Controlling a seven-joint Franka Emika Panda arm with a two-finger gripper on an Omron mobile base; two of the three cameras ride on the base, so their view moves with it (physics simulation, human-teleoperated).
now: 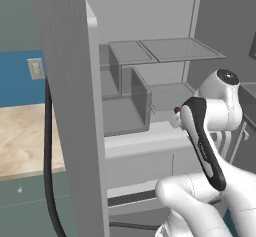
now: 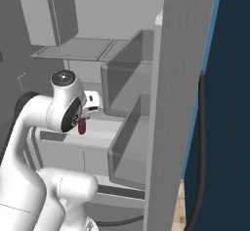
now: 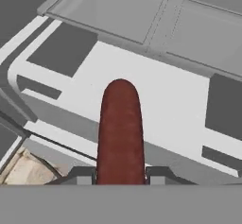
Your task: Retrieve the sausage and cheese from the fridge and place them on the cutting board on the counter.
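The arm [image 1: 220,146] was glossy white with rounded, bulbous links, a black band along one link, and a dark round cap with a pale ring on its joint [image 2: 62,78].

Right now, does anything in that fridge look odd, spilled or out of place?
Nothing spilled or broken. The one unusual sight is the sausage: it hangs in the air, clamped in the gripper in front of the open fridge rather than lying on a shelf.
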